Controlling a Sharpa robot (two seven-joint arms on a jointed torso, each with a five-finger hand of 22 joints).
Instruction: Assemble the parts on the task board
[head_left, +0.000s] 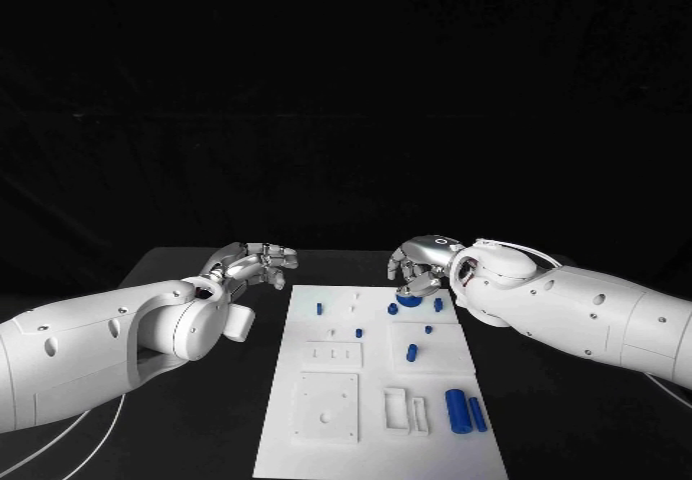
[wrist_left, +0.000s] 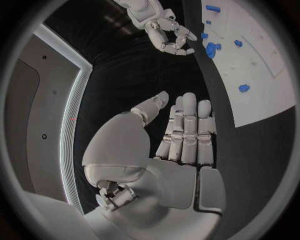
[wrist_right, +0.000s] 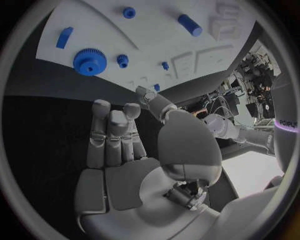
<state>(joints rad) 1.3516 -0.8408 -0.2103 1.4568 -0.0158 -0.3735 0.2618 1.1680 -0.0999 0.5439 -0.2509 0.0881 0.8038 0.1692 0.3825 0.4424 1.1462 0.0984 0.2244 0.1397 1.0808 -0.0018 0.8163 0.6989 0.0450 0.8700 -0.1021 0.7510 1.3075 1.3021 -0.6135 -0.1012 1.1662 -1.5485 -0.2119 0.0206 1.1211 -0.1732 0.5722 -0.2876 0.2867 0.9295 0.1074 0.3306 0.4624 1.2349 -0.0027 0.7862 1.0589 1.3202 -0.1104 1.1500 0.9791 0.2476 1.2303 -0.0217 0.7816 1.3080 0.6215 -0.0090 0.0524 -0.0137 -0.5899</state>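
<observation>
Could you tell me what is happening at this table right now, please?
A two-armed robot is set to assemble small blue parts on the white task board. Neither hand holds anything. The right hand hovers over the board's far end, above a blue gear. The left hand is open beside the board's far left corner. The other blue parts, like the cylinder, lie untouched.

The left hand (wrist_left: 181, 135) holds nothing, its fingers (wrist_left: 187, 125) partly bent and close together, pointing out over the black bench (wrist_left: 125, 65). Beyond them the right hand (wrist_left: 169, 32) hangs with fingers curled beside the edge of the white task board (wrist_left: 262, 85). Small blue parts (wrist_left: 213, 49) lie on the board, one cluster just beside the right hand's fingertips.
</observation>
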